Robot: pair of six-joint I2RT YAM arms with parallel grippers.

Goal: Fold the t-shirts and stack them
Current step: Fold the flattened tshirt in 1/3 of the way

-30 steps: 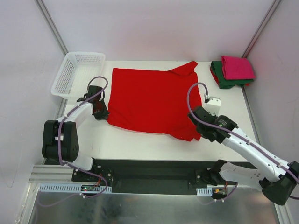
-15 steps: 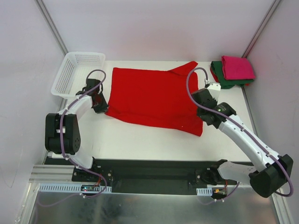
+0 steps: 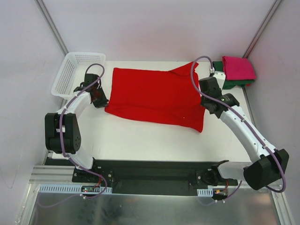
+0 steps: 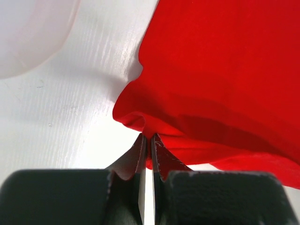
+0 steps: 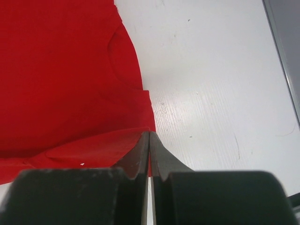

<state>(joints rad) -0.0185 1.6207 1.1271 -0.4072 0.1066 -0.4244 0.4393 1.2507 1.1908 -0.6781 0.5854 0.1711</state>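
A bright red t-shirt (image 3: 154, 96) lies spread over the middle of the white table (image 3: 140, 140). My left gripper (image 3: 99, 97) is shut on its left edge, where the cloth bunches between the fingers (image 4: 148, 138). My right gripper (image 3: 204, 96) is shut on its right edge, pinching a lifted flap of red cloth (image 5: 149, 135). A folded magenta-pink t-shirt (image 3: 238, 67) lies on top of a folded dark green t-shirt (image 3: 224, 80) at the back right corner.
A white plastic mesh basket (image 3: 76, 72) stands at the back left, just behind my left gripper; its blurred rim shows in the left wrist view (image 4: 33, 37). Grey walls close in the table. The table's right edge shows in the right wrist view (image 5: 281, 61).
Both grippers have moved toward the back of the table, carrying the red t-shirt's near edge with them. The near part of the shirt is now held higher and the visible red area is shorter.
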